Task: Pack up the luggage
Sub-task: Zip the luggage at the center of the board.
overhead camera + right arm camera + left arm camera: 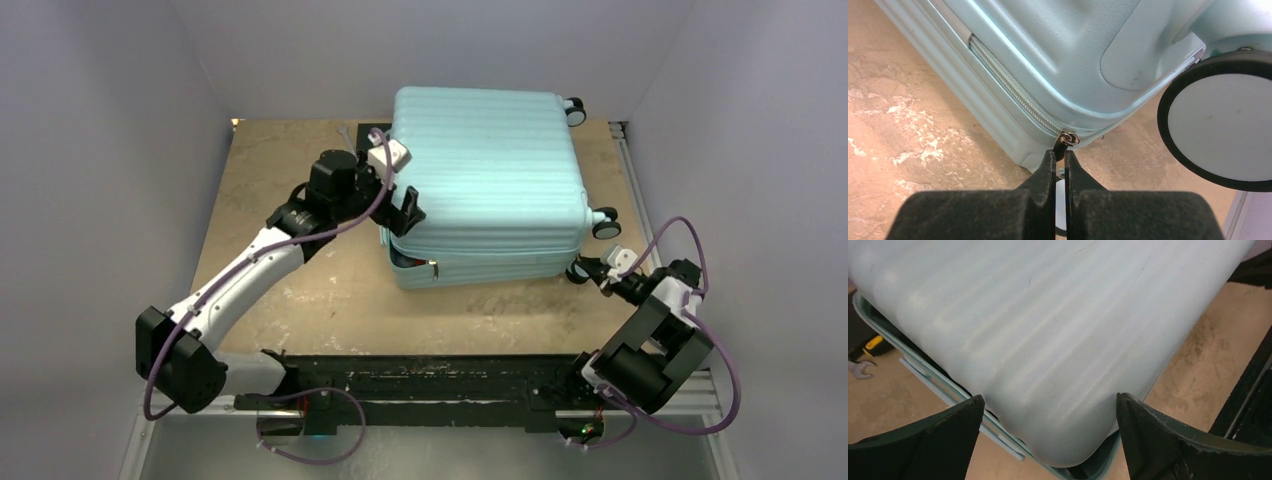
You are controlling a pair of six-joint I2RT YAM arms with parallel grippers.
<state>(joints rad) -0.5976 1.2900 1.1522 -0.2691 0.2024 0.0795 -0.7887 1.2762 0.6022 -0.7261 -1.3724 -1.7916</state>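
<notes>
The pale mint ribbed luggage [490, 170] lies flat on the table. Its lid is lowered, with a narrow gap left at the near left corner. My left gripper [405, 215] is open, its fingers astride that lid corner [1048, 365] with one finger [948, 440] on each side. My right gripper [590, 270] is at the near right corner beside a wheel [1220, 120]. It is shut on the dark zipper pull [1064, 142], where the zipper [1013, 92] bends round the corner.
A wrench end [860, 369] and a yellow-handled tool [873, 343] show by the luggage's left side. Grey walls enclose the tan table [280, 200] on three sides. A black rail [430, 385] runs along the near edge.
</notes>
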